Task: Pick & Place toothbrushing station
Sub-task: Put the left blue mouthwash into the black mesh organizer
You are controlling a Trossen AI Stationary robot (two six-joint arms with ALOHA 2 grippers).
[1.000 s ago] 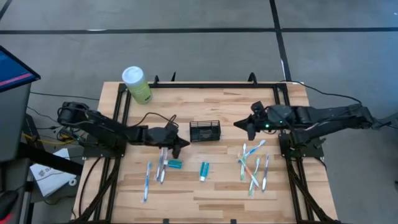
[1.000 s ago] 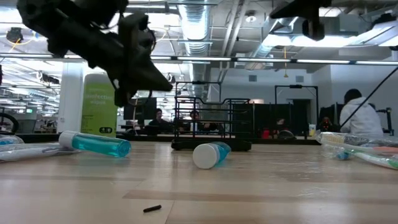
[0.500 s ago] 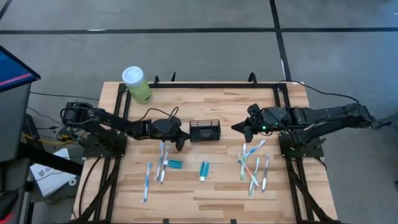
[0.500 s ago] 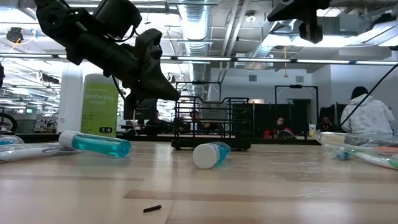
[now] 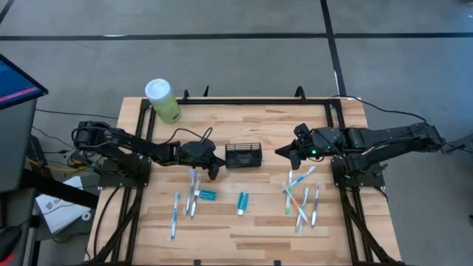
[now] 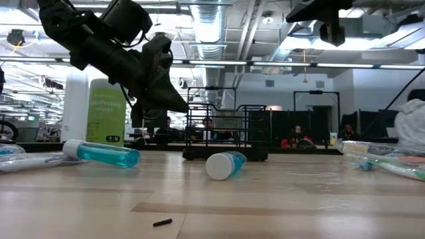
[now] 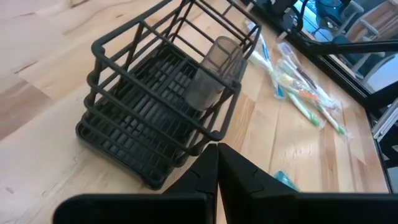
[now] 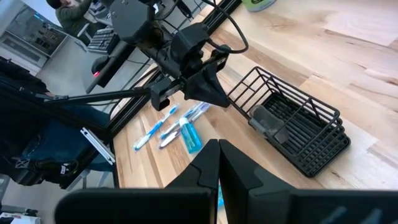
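Near the middle of the wooden table [image 5: 259, 222], the black wire caddy [image 5: 244, 156] stands between the left gripper [image 5: 213, 171] and right gripper [image 5: 289, 157], both pressed together and empty.

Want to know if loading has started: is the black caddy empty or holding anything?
Not empty: the caddy holds only a smoky plastic cup; the toothbrushes lie on the table.

Overhead cam looks down; low cam level; all share caddy [image 5: 243, 155].
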